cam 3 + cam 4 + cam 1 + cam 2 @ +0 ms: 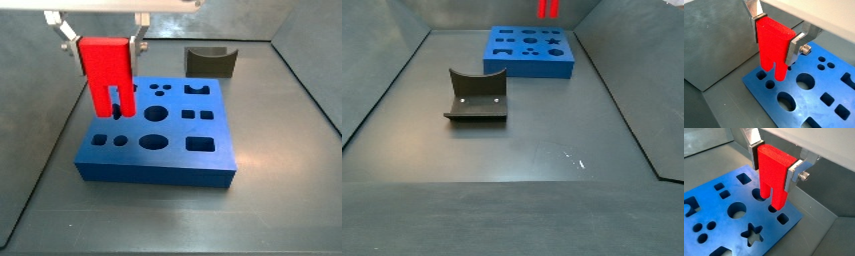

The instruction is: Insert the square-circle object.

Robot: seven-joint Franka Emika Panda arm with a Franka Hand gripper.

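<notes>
Two parallel prongs point straight down from the bright red plastic square-circle object [774, 44], a flat rectangular body with leg-like prongs, and that is the relation the coming move turns on: its long axis stands vertical, the body is up between the fingers and the prong tips are below them, over the holes near one edge of the thick blue plastic board with many shaped cut-outs [167, 140]. Both prong tips are still in the air above the board; neither is at or inside a hole.

The gripper [776, 31] hangs above that board edge, its flat silver fingers [798, 46] closed onto the red body's upper part, gripping it on its two narrow sides.

In a side view the board lies toward the far edge of the grey tabletop [543, 190], with the dark L-shaped fixture [476, 97] well apart from it, nearer the middle.
</notes>
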